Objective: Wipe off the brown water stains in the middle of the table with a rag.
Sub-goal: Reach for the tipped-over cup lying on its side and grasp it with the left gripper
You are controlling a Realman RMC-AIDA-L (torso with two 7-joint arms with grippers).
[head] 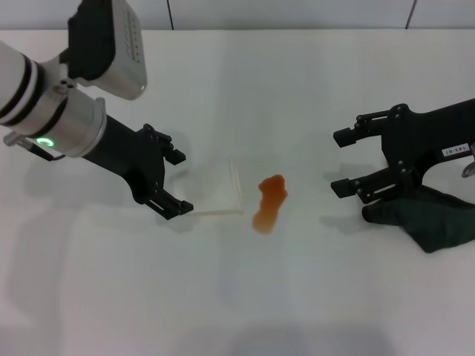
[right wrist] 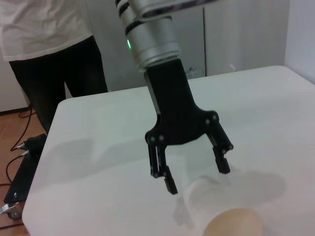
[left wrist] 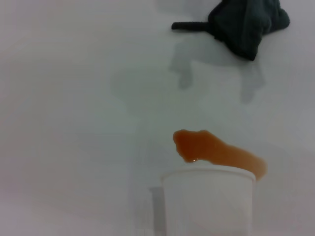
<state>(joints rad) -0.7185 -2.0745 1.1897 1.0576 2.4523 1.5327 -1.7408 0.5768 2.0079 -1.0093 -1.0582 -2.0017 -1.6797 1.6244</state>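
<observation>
While both grippers gape, rag beside right gripper, stains mid-table

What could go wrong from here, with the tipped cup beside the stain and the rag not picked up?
The open left gripper sits just short of the white paper cup, lying beside the orange-brown stain; a nudge might roll it into the liquid. The open right gripper is above the dark green rag and might grasp only a loose fold.

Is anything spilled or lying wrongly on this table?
Yes. A brown water stain lies mid-table, and a white paper cup lies tipped on its side beside it, under the open left pincer.
</observation>
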